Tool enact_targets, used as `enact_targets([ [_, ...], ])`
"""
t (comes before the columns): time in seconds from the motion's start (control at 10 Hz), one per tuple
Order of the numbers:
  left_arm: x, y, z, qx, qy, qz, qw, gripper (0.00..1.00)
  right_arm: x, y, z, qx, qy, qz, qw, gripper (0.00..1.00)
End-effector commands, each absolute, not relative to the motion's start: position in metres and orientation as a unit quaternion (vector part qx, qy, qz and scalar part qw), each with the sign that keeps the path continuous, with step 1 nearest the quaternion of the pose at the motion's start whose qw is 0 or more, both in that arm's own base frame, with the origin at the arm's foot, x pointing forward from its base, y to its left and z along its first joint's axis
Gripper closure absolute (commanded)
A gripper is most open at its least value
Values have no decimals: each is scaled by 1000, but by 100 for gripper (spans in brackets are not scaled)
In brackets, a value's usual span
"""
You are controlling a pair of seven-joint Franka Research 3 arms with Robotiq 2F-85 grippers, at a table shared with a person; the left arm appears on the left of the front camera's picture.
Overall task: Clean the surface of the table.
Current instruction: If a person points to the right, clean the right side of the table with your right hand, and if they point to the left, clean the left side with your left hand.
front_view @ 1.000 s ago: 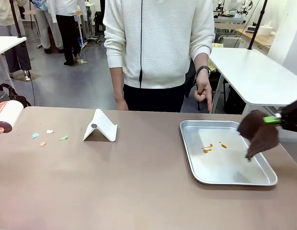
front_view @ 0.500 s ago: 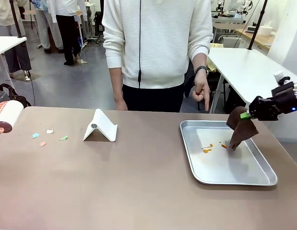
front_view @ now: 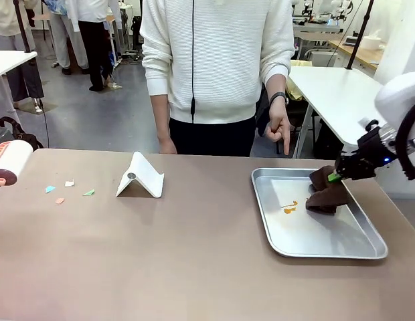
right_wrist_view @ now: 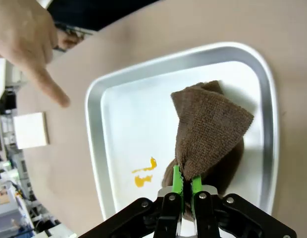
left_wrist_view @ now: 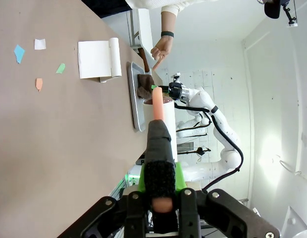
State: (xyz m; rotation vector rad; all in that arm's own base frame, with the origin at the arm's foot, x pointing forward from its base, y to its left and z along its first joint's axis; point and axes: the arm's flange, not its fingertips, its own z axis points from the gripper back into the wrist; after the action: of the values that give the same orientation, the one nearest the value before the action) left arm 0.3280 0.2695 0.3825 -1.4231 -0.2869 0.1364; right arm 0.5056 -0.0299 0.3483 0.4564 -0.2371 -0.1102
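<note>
Cloth meets steel on the right: your right tool (front_view: 336, 176) is clamped tight on a fold of brown cloth (front_view: 323, 192). The cloth's lower part lies bunched on the floor of the metal tray (front_view: 328, 249), toward its far right corner and just beside the orange smears (front_view: 288, 207). From the right wrist you see the green pads of that tool (right_wrist_view: 183, 184) pinching the cloth (right_wrist_view: 210, 129) with a small gap between them, above the tray's rim (right_wrist_view: 93, 148) and the smears (right_wrist_view: 142, 176). The person's hand (front_view: 281, 128) hangs beyond the tray's far edge, index finger pointing down. The bench (front_view: 194, 267), the wide taupe surface, spans the front view and carries the tray on its right part. A white stand (front_view: 140, 178) sits near its far edge, and coloured paper scraps (front_view: 67, 190) lie loose on its left part. Your left tool (left_wrist_view: 160, 179) is closed hard on the black-wrapped handle of a roller (left_wrist_view: 158, 111), whose white drum (front_view: 10, 162) sits at the bench's left edge.
</note>
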Motion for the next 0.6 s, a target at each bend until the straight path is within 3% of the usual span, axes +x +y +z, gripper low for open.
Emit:
enact_targets([
  [0.0,325,268,385,-652,-134,53,744,78,521,-8,333,219,-86,-51,971,93],
  [0.5,325,268,385,-652,-134,53,744,78,520,40,307,222,-36,2,974,93],
])
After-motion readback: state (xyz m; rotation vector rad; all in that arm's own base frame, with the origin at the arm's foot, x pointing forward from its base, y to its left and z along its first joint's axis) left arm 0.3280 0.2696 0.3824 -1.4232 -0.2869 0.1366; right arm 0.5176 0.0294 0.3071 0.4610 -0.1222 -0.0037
